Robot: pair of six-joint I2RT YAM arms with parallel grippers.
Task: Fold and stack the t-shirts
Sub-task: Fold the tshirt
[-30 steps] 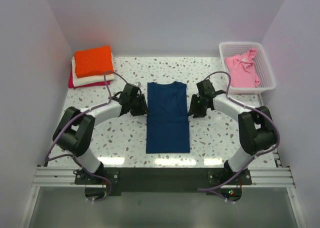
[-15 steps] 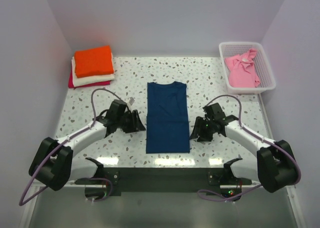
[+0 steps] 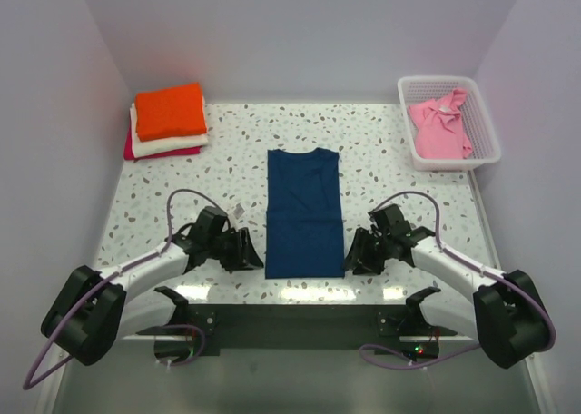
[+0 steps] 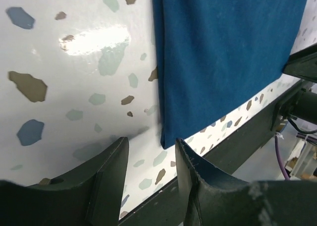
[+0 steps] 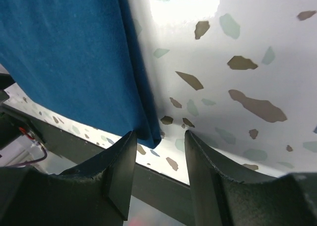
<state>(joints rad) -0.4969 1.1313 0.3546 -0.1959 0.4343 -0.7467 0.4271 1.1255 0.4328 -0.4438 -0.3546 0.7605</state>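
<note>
Fingers spread, left gripper and right gripper flank navy t-shirt.

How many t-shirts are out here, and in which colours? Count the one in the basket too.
navy t-shirt: 1
orange t-shirt: 1
cream t-shirt: 1
magenta t-shirt: 1
pink t-shirt: 1
Total: 5

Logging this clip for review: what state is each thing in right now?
navy t-shirt: folded lengthwise, flat, unheld
pink t-shirt: crumpled in the basket
stack of t-shirts: folded, orange on top
left tool: open at the navy t-shirt's near corner
right tool: open at its other near corner
</note>
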